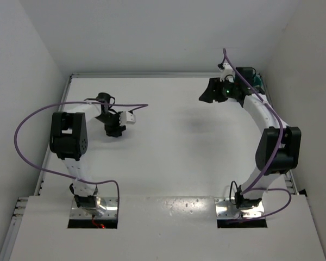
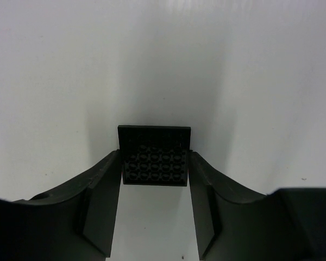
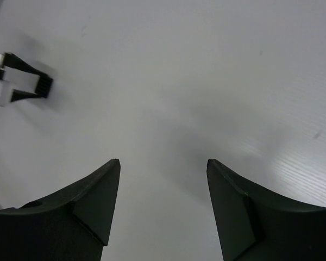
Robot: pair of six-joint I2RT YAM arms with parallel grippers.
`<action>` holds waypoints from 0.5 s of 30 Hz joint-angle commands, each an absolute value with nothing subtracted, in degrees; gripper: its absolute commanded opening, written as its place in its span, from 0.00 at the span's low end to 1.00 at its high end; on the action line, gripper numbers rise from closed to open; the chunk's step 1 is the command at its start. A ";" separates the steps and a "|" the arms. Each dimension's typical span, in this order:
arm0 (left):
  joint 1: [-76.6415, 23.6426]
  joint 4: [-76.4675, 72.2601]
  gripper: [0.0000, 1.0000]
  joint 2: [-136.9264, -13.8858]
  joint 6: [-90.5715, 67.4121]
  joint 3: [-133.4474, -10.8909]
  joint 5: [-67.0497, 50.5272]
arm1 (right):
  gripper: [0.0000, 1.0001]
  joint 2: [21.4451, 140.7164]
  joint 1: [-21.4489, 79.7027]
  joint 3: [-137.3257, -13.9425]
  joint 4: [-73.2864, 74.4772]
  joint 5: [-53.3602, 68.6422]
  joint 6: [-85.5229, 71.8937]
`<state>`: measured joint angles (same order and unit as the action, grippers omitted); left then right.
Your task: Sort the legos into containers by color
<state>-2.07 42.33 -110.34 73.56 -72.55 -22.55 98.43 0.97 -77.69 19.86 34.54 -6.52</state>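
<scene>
My left gripper [image 2: 154, 163] is shut on a black lego plate [image 2: 154, 155], a flat studded square gripped by its two side edges at the fingertips, above the white table. In the top view this gripper [image 1: 115, 129] is at the left middle of the table, and the plate cannot be made out there. My right gripper [image 3: 163, 163] is open and empty over bare table; in the top view it [image 1: 207, 93] is near the back, just right of centre. A bit of teal [image 1: 256, 80] shows behind the right wrist; I cannot tell whether it is the bowl. No other legos show.
White walls close the table on the left, back and right. The left gripper [image 3: 22, 81] shows small at the upper left of the right wrist view. A purple cable [image 1: 27, 125] loops out from the left arm.
</scene>
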 commanded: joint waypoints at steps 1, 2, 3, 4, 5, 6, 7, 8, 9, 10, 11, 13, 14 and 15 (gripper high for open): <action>-2.90 40.61 0.13 -110.40 67.43 -73.73 -27.57 | 0.66 99.13 2.72 -77.09 13.11 41.39 -18.17; -3.42 40.61 0.13 -109.78 65.85 -74.87 -29.08 | 0.66 99.14 2.72 -77.08 10.40 41.92 -21.06; -3.43 40.61 0.14 -108.38 62.61 -75.49 -30.57 | 0.66 100.36 3.33 -76.30 8.63 43.05 -27.10; -3.43 40.61 0.14 -107.67 60.93 -76.19 -33.37 | 0.66 100.37 3.34 -75.25 6.79 43.68 -30.03; -4.21 40.61 0.14 -106.97 59.34 -76.81 -34.70 | 0.66 101.33 3.34 -74.71 4.77 44.46 -32.58; -5.26 40.61 0.16 -106.18 56.19 -77.43 -35.85 | 0.66 101.86 3.86 -74.71 1.35 45.86 -34.78; -5.88 40.61 0.16 -105.39 54.60 -78.30 -37.77 | 0.66 102.47 4.65 -74.71 0.19 46.49 -37.50; -6.58 39.91 0.16 -103.55 53.01 -78.31 -38.84 | 0.66 103.87 5.18 -74.71 -0.52 47.28 -38.49; -8.16 39.38 0.17 -102.67 51.69 -79.09 -39.80 | 0.66 104.50 6.06 -75.58 -1.40 47.29 -39.19; -8.96 38.77 0.17 -101.79 48.29 -79.71 -40.51 | 0.65 105.20 6.59 -76.80 -1.41 47.81 -40.77; -9.66 37.37 0.17 -100.12 46.51 -79.72 -42.08 | 0.65 105.81 6.59 -77.43 -2.36 48.42 -41.56; -11.60 36.04 0.18 -98.62 41.52 -80.24 -43.59 | 0.65 107.48 8.43 -79.18 -3.51 48.43 -42.71; -12.82 34.47 0.18 -97.31 40.01 -80.77 -44.12 | 0.63 108.36 9.31 -79.71 -3.52 48.43 -43.32; -12.83 33.67 0.18 -96.77 38.60 -80.77 -44.64 | 0.63 108.37 9.32 -79.72 -3.52 48.43 -43.33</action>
<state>-11.31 37.80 -101.12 47.00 -78.43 -38.17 108.29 7.66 -76.05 1.76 45.74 -38.72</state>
